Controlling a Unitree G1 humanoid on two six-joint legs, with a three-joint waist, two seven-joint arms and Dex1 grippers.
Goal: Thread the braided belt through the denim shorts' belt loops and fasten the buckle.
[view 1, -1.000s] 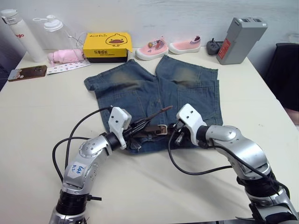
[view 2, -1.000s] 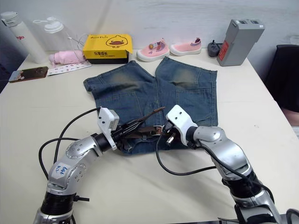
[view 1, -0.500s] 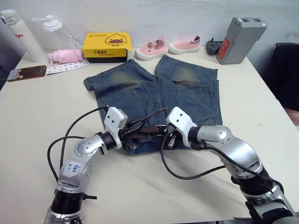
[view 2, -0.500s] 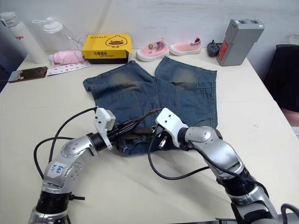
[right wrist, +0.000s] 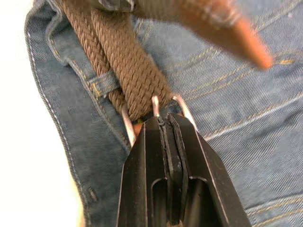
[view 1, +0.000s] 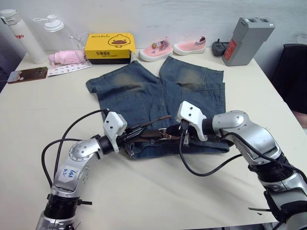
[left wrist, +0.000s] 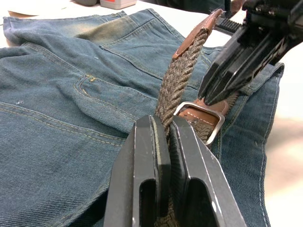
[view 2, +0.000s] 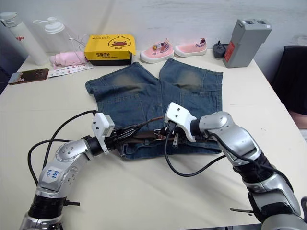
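Note:
The denim shorts (view 1: 158, 91) lie flat mid-table, waistband toward me. The braided belt (left wrist: 177, 80) runs along that waistband and under a belt loop (right wrist: 105, 84). Its brown leather tip (view 1: 165, 116) lifts off the denim. My left gripper (left wrist: 163, 125) is shut on the belt strap just short of the silver buckle (left wrist: 199, 105). From the other side, my right gripper (right wrist: 165, 120) is shut on the buckle's end, with the strap passing through the frame. The two grippers (view 1: 132, 135) (view 1: 178, 135) face each other over the waistband's middle.
Along the table's far edge stand a yellow box (view 1: 110, 47), two pink shoes (view 1: 156, 49), a grey case (view 1: 247, 40), two bottles (view 1: 21, 36) and a pink bundle (view 1: 67, 57). A phone (view 1: 28, 74) lies far left. A dark chair (view 1: 292, 76) stands at right.
My left gripper has drawn a little to the left with the strap. The right gripper shifted left, then back right at the buckle, and its forearm now lies further right.

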